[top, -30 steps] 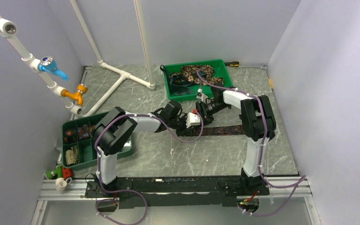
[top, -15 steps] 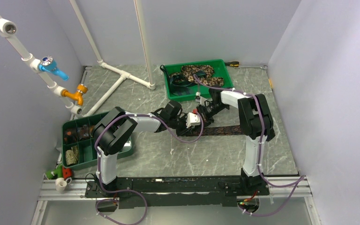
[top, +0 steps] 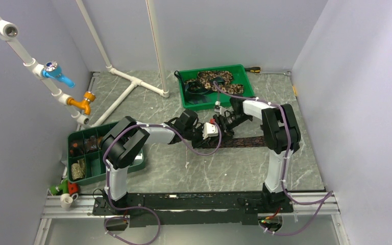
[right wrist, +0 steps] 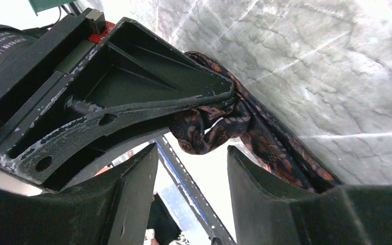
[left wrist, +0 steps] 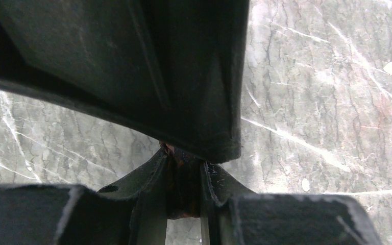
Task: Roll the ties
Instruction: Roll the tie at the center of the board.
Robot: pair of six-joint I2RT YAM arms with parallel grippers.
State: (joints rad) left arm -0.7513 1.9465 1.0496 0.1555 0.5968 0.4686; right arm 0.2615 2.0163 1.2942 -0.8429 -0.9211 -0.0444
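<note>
A dark brown patterned tie (top: 245, 141) lies flat across the middle of the table. Its left end is lifted and bunched into a small fold (right wrist: 209, 127). My left gripper (top: 215, 133) is shut on that end, and dark fabric (left wrist: 184, 196) sits pinched between its fingers (left wrist: 184, 163). My right gripper (top: 221, 124) faces it from the right. In the right wrist view it stands open (right wrist: 191, 158), just short of the fold, with nothing between its fingers. More ties (top: 217, 79), tan-and-brown mottled, lie heaped in the green tray (top: 182, 89) at the back.
A green compartment tray (top: 69, 158) with small items sits at the left edge. White pipes (top: 132, 81) with blue and orange taps run along the back left. A white pipe fitting lies at the near left corner. Grey walls close in both sides.
The right gripper has shifted slightly near the tie's bunched end. The left gripper keeps its hold and has not moved, and the flat part of the tie lies as before.
</note>
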